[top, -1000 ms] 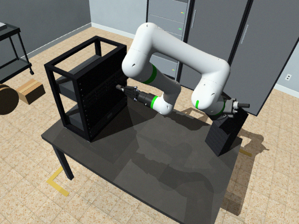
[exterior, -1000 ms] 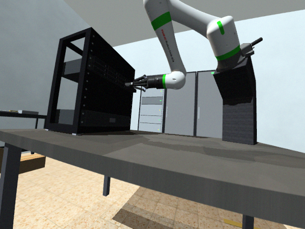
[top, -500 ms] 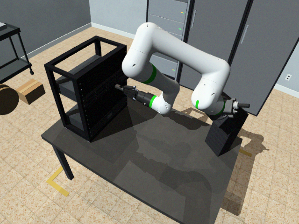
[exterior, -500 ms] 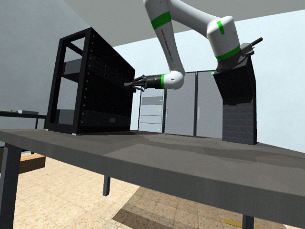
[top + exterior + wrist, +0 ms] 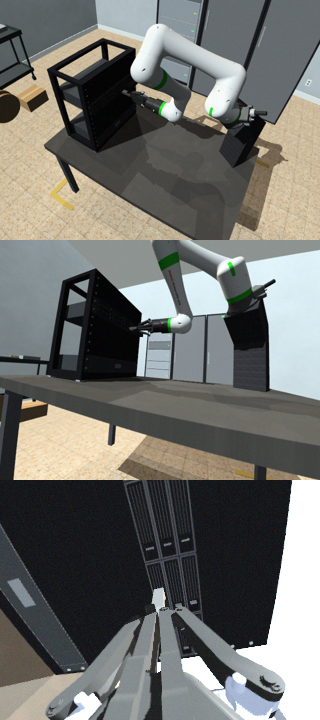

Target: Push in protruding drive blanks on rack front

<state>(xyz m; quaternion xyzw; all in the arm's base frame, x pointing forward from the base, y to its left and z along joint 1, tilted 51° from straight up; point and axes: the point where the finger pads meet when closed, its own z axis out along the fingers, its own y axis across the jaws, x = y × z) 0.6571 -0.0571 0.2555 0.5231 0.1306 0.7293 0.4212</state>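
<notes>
The black rack [image 5: 98, 90] [image 5: 113, 340] stands upright on the left part of the dark table, its front face turned toward the arm. A row of slotted drive blanks [image 5: 167, 555] crosses the upper front; I cannot tell which of them stick out. My gripper [image 5: 125, 93] is shut and empty, held level, with its fingertips [image 5: 131, 328] at the right end of that row, close to or touching the front. In the wrist view the closed fingertips [image 5: 159, 600] point at a blank in the lower row.
A wide grey panel [image 5: 111, 366] runs along the rack's bottom front. The arm's black pedestal [image 5: 241, 139] stands at the table's right rear. A cart [image 5: 12, 56], a cardboard box [image 5: 32, 97] and grey cabinets [image 5: 232, 46] stand on the floor around.
</notes>
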